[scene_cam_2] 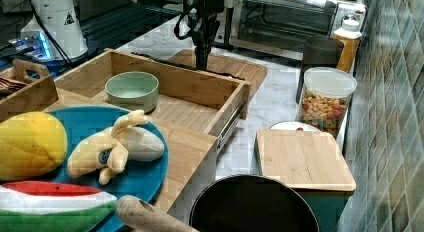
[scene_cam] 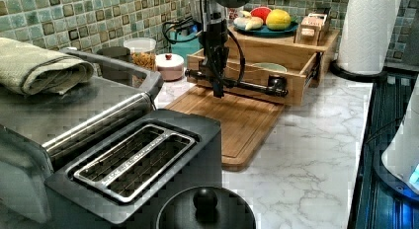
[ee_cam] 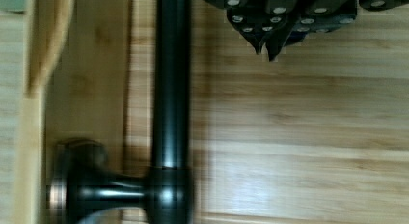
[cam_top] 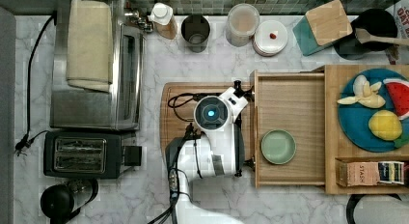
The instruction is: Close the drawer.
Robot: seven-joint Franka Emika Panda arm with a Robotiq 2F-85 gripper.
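Observation:
The light-wood drawer (cam_top: 289, 103) stands pulled out from under the cabinet top, toward the top view's left. A pale green bowl (cam_top: 278, 147) sits inside it. A long black bar handle (scene_cam: 257, 86) on posts runs across its front. My gripper (scene_cam: 217, 93) points straight down just in front of that handle, over the brown cutting board (scene_cam: 237, 120). In the wrist view the fingertips (ee_cam: 260, 43) meet with nothing between them, and the gripper (ee_cam: 267, 52) stands beside the handle (ee_cam: 171, 89), not around it. In the right view the gripper (scene_cam_2: 201, 64) hangs behind the drawer's front wall (scene_cam_2: 175, 82).
On the cabinet top (cam_top: 333, 137) are a blue plate of toy fruit (cam_top: 359, 122) and a tea box (cam_top: 369, 173). A toaster oven (cam_top: 96, 64) and a toaster (cam_top: 82, 154) stand at the top view's left. Jars (cam_top: 242, 23) line the tiled wall.

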